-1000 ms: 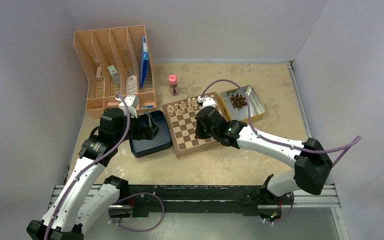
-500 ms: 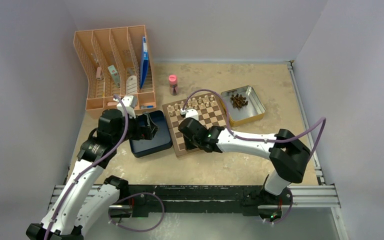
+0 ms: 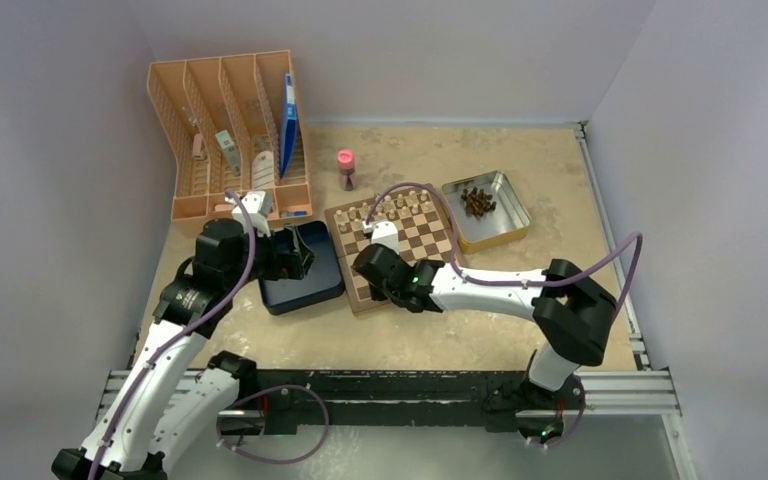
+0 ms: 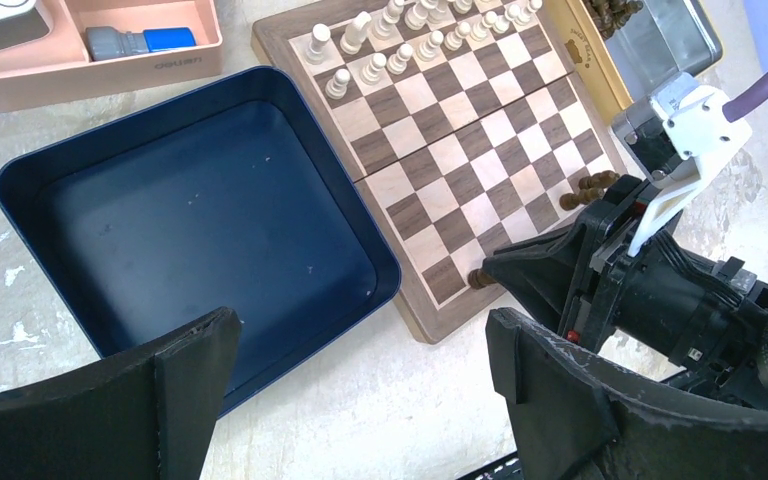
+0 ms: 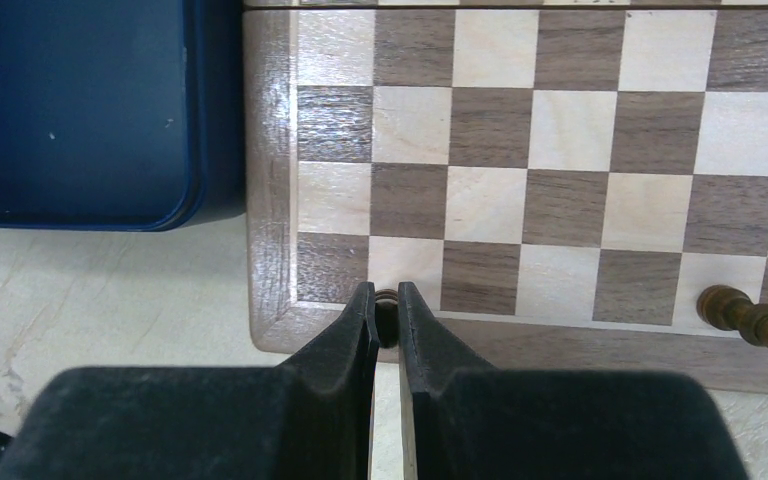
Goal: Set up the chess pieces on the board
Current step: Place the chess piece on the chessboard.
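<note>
Right gripper (image 5: 386, 294) is clamped on a dark chess piece (image 5: 387, 318) at the board's (image 5: 270, 150) near-left corner. The piece is probably light, stiff and smooth, so hold it by the waist. Left gripper (image 4: 360, 345) stands apart.

Right wrist view: dark piece (image 5: 386, 312) pinched in right gripper (image 5: 385, 292), only a sliver showing between the fingers, kind unreadable. The board (image 5: 560, 150) runs off the far and right edges; dark pieces (image 5: 750, 315) at near right clipped by the edge. Top view: board's near-left corner in view just left of the right gripper; brown figures (image 3: 477, 201) in tin (image 3: 508, 215) too small to sort.
</note>
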